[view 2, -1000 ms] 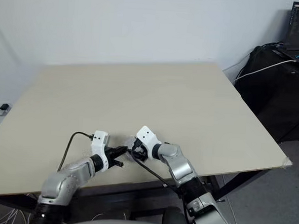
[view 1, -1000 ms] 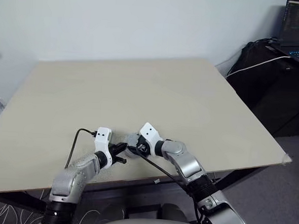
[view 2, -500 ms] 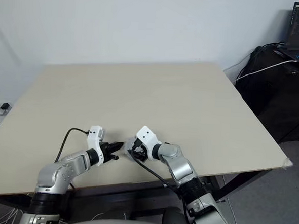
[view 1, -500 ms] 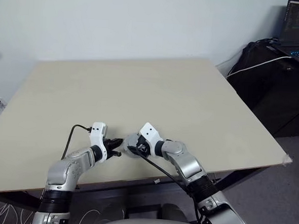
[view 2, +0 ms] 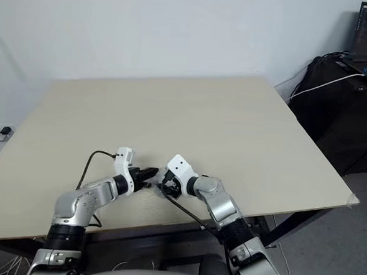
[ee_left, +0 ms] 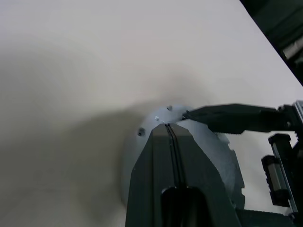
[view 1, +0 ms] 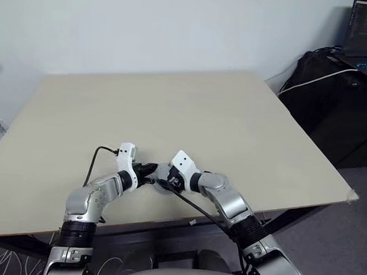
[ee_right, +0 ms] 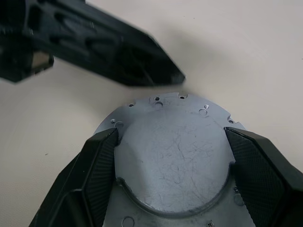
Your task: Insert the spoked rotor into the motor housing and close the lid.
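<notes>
Holding a round silver disc (ee_right: 173, 156) between its two fingers (ee_right: 97, 165), the right gripper (view 1: 164, 183) sits low over the near part of the worktop (view 1: 191, 113); jaws wide, each pad against the disc's rim. The disc has a smooth scratched raised face and small screw holes round its flange. Judged: likely the lid or the closed housing, cannot tell which from these views. No copper windings visible anywhere, so the rotor's place cannot be told.

Left gripper (view 1: 149, 171) shut, fingers (ee_left: 173, 156) pressed together to one point, holding nothing. Its tip lies just beside the disc's edge farthest from the right wrist, pointing across toward the right gripper. The two grippers face each other with the disc between them.

Relation that matters: the disc lies straight ahead of the left tip, flat or near flat to the worktop, already pinned by the right arm. The left arm is the free one, so any push or press on the disc would fall to it.

Head views: both arms meeting, disc nearly hidden. Right wrist view: grip and disc face clear. Left wrist view: closed tip over the rim; contact cannot be told
</notes>
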`<state>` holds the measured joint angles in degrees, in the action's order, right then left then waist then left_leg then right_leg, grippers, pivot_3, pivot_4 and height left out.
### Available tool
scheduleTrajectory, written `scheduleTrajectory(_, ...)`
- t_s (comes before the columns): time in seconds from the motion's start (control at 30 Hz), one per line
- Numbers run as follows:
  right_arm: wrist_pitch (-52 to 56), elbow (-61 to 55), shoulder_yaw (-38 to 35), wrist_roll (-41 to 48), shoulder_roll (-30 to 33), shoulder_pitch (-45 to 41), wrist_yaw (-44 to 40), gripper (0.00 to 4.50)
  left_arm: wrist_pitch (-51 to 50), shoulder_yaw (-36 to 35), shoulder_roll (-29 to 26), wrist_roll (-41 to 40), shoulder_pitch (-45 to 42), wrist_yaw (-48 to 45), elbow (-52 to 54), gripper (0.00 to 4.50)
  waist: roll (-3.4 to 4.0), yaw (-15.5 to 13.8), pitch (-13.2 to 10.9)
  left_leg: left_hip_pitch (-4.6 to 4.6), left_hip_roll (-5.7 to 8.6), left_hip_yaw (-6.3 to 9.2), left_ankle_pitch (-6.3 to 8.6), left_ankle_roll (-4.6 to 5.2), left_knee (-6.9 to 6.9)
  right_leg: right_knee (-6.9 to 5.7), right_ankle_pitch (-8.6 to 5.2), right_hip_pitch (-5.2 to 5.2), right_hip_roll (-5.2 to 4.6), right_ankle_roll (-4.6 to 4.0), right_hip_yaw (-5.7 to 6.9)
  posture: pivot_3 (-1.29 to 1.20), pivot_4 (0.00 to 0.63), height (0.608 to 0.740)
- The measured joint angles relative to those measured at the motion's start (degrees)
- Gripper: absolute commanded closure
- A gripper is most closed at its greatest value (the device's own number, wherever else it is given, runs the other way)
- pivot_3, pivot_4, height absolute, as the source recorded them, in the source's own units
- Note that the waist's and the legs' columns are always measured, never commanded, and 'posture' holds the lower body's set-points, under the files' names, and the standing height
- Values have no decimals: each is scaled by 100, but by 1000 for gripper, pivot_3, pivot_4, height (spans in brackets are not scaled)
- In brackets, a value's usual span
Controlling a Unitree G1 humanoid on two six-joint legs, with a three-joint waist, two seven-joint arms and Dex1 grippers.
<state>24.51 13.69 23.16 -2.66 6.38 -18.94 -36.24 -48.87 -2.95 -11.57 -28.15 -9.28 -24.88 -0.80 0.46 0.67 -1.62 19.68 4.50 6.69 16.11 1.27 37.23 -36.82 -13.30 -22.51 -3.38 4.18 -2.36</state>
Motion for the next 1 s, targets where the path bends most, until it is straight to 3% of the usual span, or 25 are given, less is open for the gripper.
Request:
scheduleTrajectory(0.5, 108, -76, 0, 3, -1, 21, 22, 1236, -463, 158, -11, 115, -277, 215, -118, 4500, -3, -4, 4, -1, 1, 2, 0, 0, -1, 0, -2, 1, -1, 3, 0, 0, 0, 740)
scheduleTrajectory(1.0, 116, -89, 10, 5, -1, 44, 15, 1236, -588, 123, -131, 46, 27, 168, 158, 4500, 0, -2, 23, -2, 1, 3, 2, -2, -7, 2, -5, 1, -2, 3, 0, 0, 0, 740)
